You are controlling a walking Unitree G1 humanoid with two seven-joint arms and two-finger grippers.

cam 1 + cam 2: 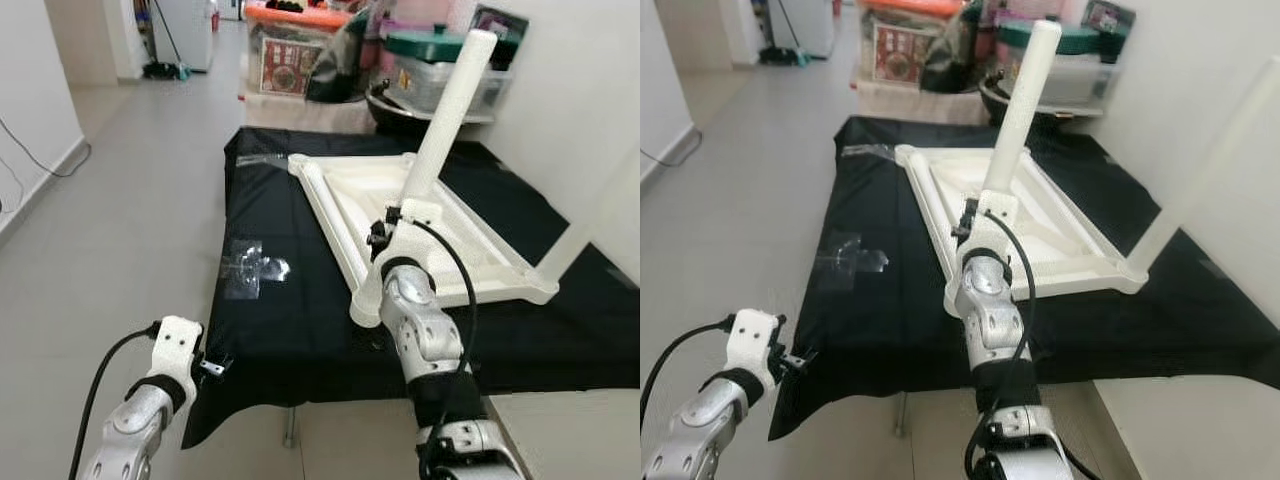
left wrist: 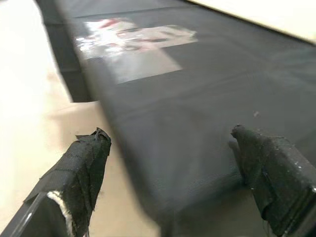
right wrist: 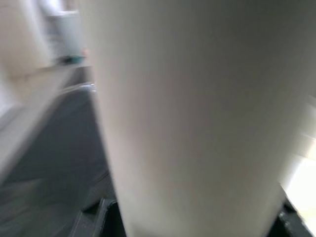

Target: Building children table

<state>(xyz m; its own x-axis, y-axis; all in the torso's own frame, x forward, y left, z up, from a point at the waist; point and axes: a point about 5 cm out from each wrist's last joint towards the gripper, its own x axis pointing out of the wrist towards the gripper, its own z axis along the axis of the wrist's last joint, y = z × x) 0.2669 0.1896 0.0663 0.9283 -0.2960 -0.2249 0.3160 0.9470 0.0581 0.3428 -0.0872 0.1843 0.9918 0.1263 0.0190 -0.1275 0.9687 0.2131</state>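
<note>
The tabletop point(image 1: 362, 205) lies upside down on a black cloth point(image 1: 280, 300) over a low surface, underside up, ribs and rim showing. One white leg point(image 1: 452, 110) stands up out of the near corner, tilted a little toward the far right. A second leg point(image 1: 1205, 175) rises from the right-hand corner and leans off toward the wall.

The right gripper point(image 1: 392, 232) is up against the base of that near leg, right at the corner socket. From the head camera the fingers are buried behind the wrist, but the right wrist camera has the leg point(image 3: 197, 123) huge and blurred dead centre, with a dark fingertip point(image 3: 94, 219) poking out low on one side and another dark edge on the other. So the claw sits around the leg; whether it truly pinches it, I cannot tell.

The left gripper point(image 1: 212, 366) hangs low at the near left edge of the cloth, off the tabletop entirely. Its wrist camera shows both taped fingers point(image 2: 81, 170) spread wide with nothing between them, the cloth edge just ahead.

A patch of clear tape point(image 1: 250, 268) glints on the cloth to the left of the tabletop. Behind the cloth, storage boxes point(image 1: 290, 45) and a lidded bin point(image 1: 440, 60) crowd the far end
</note>
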